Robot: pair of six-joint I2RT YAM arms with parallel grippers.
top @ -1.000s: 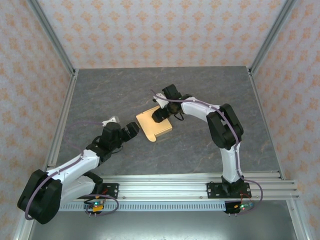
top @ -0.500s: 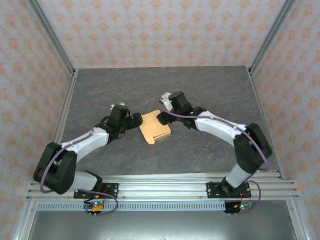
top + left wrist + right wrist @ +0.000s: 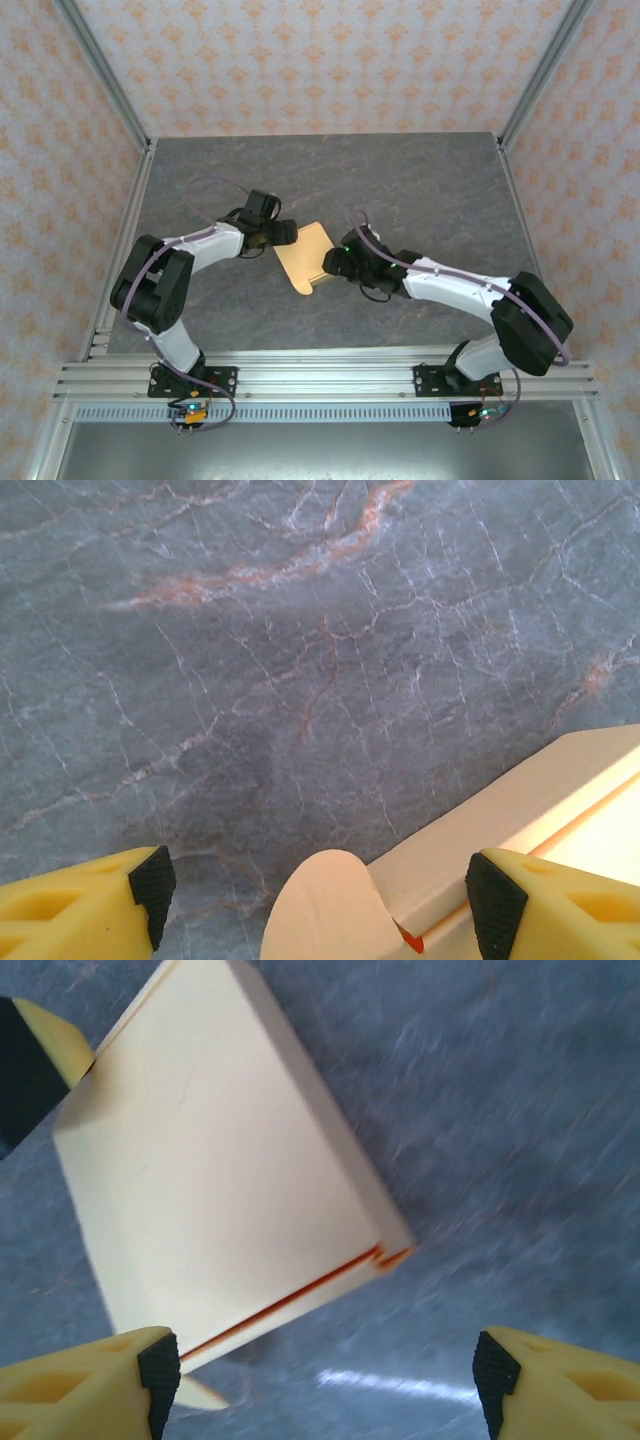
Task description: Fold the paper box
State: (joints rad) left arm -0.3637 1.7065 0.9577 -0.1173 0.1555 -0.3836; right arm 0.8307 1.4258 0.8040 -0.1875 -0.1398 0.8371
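The paper box [image 3: 303, 256] lies flat on the grey marbled table [image 3: 420, 180], a light tan rectangle with a small tab at its near corner. My left gripper [image 3: 284, 232] is at its far-left corner. In the left wrist view it [image 3: 322, 895] stands open, a rounded flap [image 3: 325, 910] of the box rising between the fingers without touching either pad. My right gripper [image 3: 336, 262] is at the box's right edge. In the right wrist view it [image 3: 326, 1380] is open, the box [image 3: 210, 1170] lying just ahead of it, its near corner level with the left finger [image 3: 158, 1372].
Aluminium rails [image 3: 320, 370] run along the near table edge, where both arm bases are bolted. Patterned walls with metal posts [image 3: 110, 90] enclose the left, back and right. One yellow finger of the left gripper [image 3: 25, 1050] shows at the box's far corner in the right wrist view.
The left arm has moved from the box's left side to its far-left corner. The right gripper has moved from the box's far edge round to its right side. The box turned slightly.
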